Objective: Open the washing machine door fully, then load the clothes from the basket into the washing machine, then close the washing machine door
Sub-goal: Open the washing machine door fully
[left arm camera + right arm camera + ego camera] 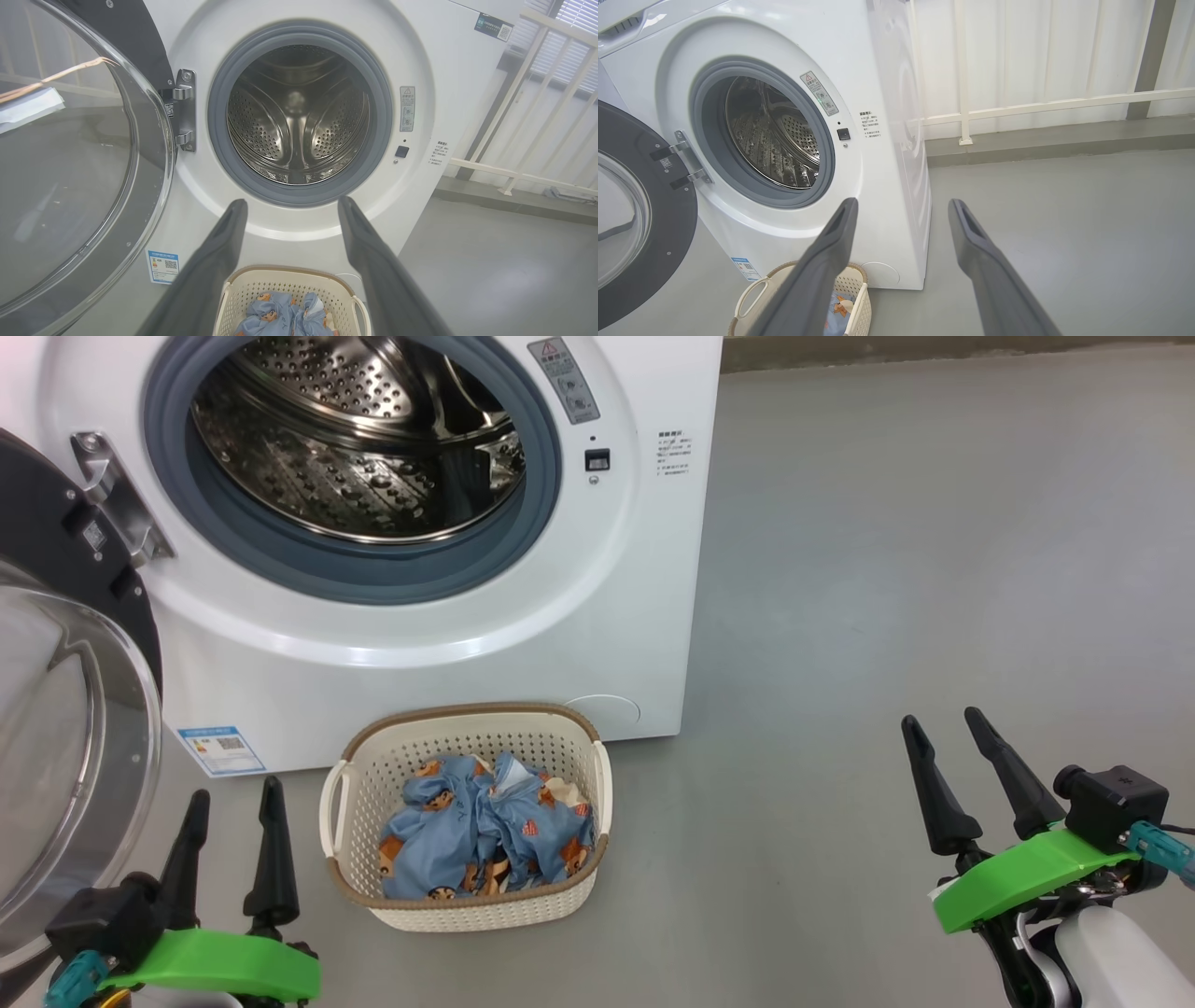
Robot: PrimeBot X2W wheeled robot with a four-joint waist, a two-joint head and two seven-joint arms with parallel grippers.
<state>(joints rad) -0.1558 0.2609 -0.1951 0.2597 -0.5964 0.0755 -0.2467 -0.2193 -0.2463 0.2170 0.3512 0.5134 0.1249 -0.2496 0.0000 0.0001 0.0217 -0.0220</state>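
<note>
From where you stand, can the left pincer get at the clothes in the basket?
Probably yes. The left pincer is open beside the basket, whose top is uncovered, clothes loose inside. The open washing machine door sits close on its outer side.

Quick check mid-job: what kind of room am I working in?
Likely a bare laundry or utility area: a white front-loading washing machine on a grey floor, a basket of clothes before it, white railing nearby.
</note>
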